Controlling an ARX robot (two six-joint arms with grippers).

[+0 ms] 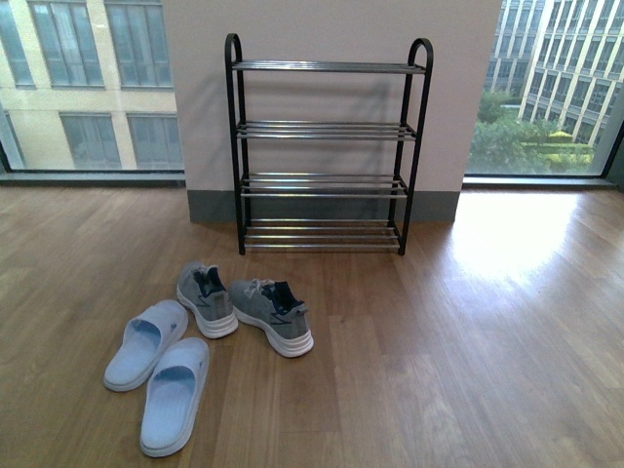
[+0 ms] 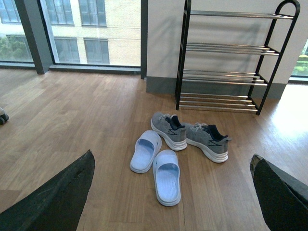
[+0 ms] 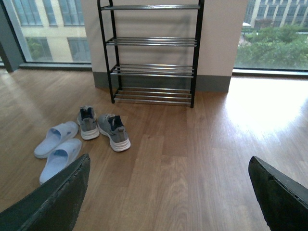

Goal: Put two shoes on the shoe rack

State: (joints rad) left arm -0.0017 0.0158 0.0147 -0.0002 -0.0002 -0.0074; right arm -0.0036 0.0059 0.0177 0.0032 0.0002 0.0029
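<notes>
While the sneakers (image 1: pixel 273 317) lie before the rack (image 1: pixel 327 130), left claw (image 2: pixel 172 156) and right claw (image 3: pixel 168 159) gape wide.

place: bare room, home-like, high in a city building | floor: wood-plank floor (image 1: pixel 468 370) | far side: white wall (image 1: pixel 331 24) with grey skirting (image 1: pixel 214 207) | left and right: tall windows (image 1: pixel 88 97) onto neighbouring blocks (image 1: pixel 570 58) and trees (image 1: pixel 507 141) | furnishing: shoe rack (image 1: pixel 327 130) against far wall | near left: grey sneakers (image 1: pixel 273 314), pale blue slides (image 1: pixel 171 390) on floor

The left tool (image 2: pixel 172 157) and right tool (image 3: pixel 169 159) each hang with jaws spread wide apart, both empty.
</notes>
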